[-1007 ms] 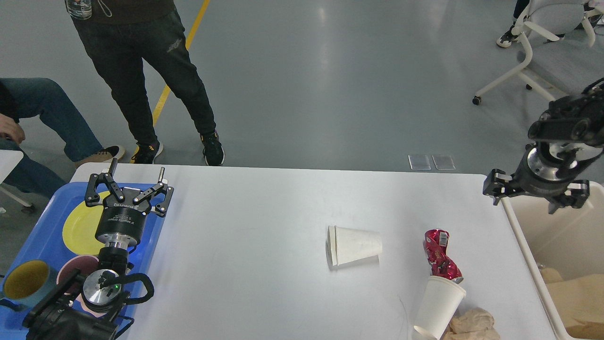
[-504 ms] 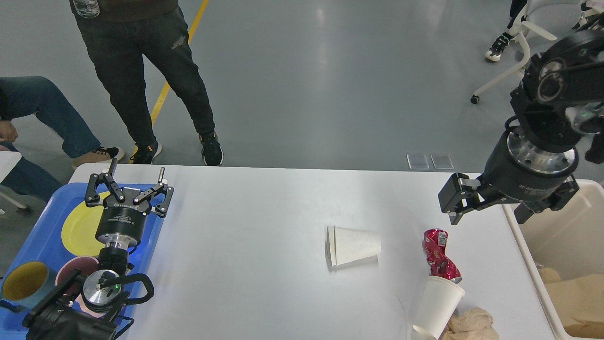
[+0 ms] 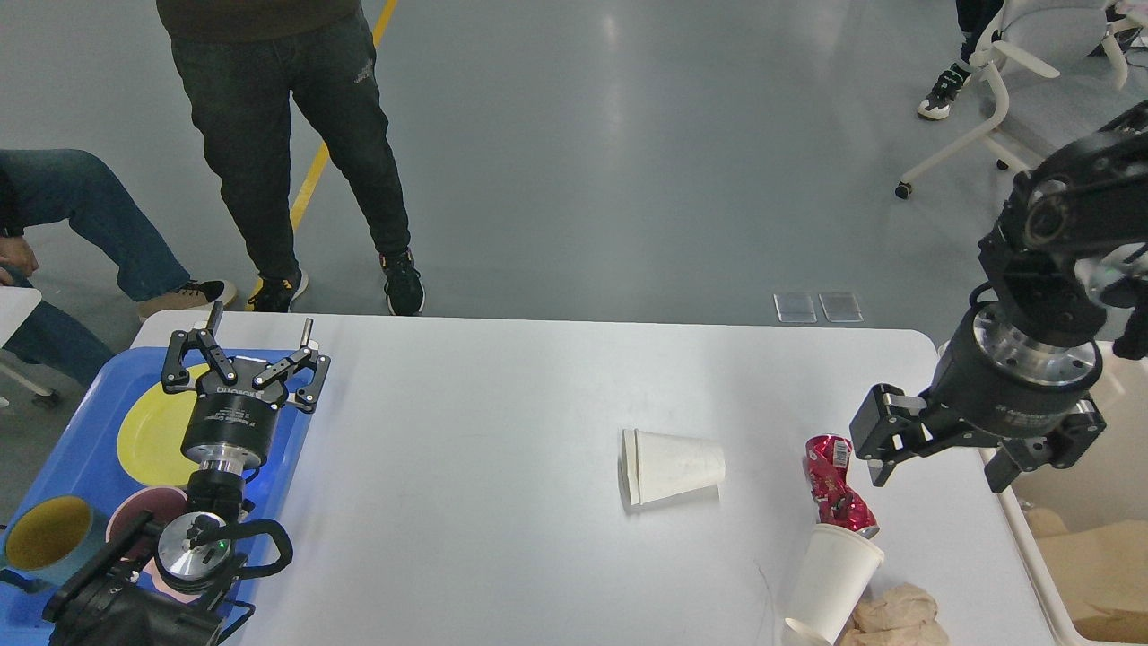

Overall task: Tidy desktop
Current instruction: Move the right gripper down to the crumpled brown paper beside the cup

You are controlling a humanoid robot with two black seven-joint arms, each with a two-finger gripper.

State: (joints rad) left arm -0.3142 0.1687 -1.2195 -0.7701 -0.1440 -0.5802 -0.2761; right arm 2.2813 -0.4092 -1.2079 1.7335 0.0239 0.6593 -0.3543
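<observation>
Spanning most of the lower frame, the white surface (image 3: 502, 404) runs from the blue tray at left to the cream bin at right. Near centre-right a white paper cup (image 3: 674, 466) lies on its side, rim toward the left. Right of it a crushed red can (image 3: 837, 489) lies on the surface, its lower end touching the rim of a 2nd paper cup (image 3: 832, 585), which is tipped over w/ its base toward the bottom edge. Crumpled brown paper (image 3: 899, 615) sits just beside that cup at bottom right.

Right end effector (image 3: 940, 453) hangs over the surface's right end, just right of the can & apart from it; fingers spread wide, released, nothing between them. Behind it at the frame's right edge is the cream bin (image 3: 1031, 547), w/ brown paper inside.

Left end effector (image 3: 244, 345) is over the blue tray (image 3: 81, 422) at lower left, fingers pointing up-frame & spread apart, released, holding nothing. On the tray: a yellow plate (image 3: 152, 440), a pink bowl (image 3: 143, 511) partly hidden by the arm, & a cup w/ yellow inside (image 3: 45, 534).

Beyond the surface, grey floor w/ a person standing (image 3: 296, 144) at upper left, a seated person's legs (image 3: 81, 215) at far left, & a white office chair (image 3: 1013, 81) at upper right.
</observation>
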